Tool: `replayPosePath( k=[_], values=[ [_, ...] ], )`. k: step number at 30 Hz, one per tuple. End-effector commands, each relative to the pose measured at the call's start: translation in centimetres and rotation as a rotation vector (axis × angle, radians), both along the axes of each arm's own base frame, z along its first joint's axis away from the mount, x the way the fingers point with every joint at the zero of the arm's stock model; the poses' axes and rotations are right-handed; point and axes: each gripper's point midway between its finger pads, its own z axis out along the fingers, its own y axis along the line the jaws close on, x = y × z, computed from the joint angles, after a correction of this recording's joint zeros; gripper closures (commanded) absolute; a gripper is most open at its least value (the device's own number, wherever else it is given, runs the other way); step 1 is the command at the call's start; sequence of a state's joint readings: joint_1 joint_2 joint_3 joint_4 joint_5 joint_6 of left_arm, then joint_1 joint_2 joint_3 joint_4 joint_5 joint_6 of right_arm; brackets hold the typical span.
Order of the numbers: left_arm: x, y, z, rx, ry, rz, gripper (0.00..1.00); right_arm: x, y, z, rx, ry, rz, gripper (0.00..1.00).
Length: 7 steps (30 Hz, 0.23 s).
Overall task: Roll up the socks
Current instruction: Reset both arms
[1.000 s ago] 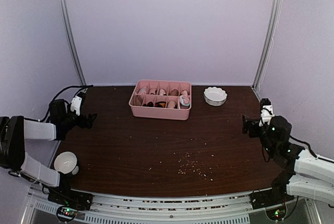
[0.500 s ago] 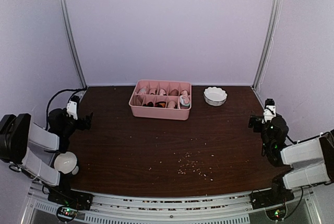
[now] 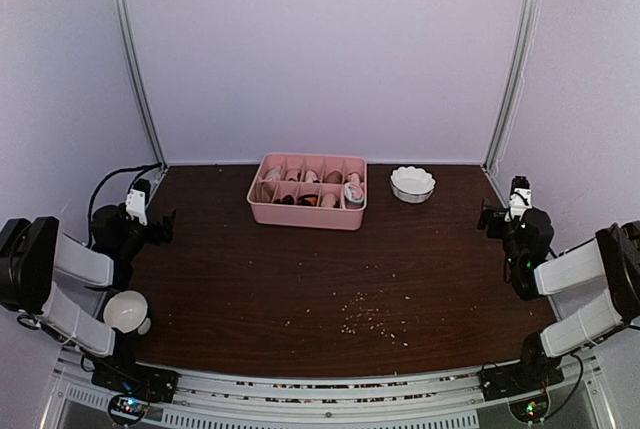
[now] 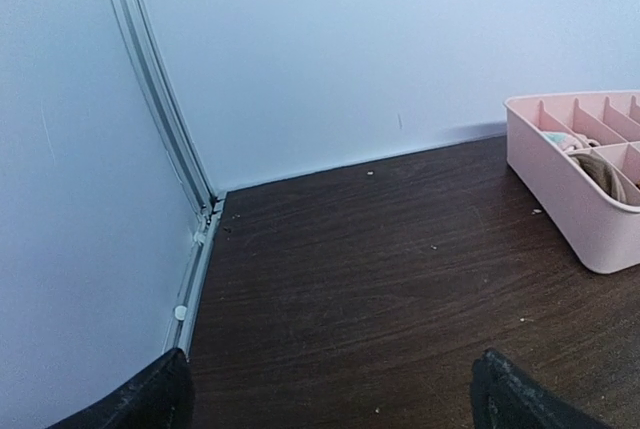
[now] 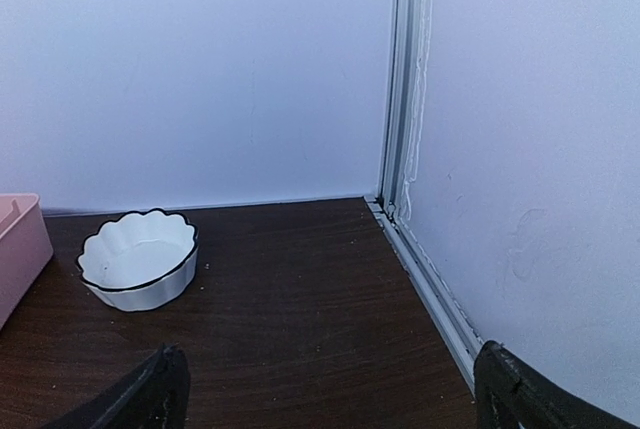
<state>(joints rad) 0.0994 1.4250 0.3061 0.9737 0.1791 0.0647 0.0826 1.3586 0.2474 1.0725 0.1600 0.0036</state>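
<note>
Socks well apart from left gripper

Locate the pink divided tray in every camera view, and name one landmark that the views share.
Top external: pink divided tray at the far centre of the dark wooden table.
Left wrist: tray at the right edge, partly cut off.
Right wrist: only its corner at the left edge.
Shared landmark: the dark wooden table, in all three views.
</note>
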Motion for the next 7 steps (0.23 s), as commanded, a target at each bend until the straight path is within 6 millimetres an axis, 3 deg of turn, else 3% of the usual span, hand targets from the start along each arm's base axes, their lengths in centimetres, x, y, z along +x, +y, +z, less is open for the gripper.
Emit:
replayPosePath(
  k=[1,7],
  values=[
    [0.50,0.39,2.11,-0.004,-0.078,0.013,0.02,0.21,0.01,0.45,0.011,-0.015,0.008,0.00],
    [0.50,0.38,2.10,-0.004,-0.077,0.013,0.02,0.18,0.02,0.40,0.012,-0.014,0.009,0.01]
  ],
)
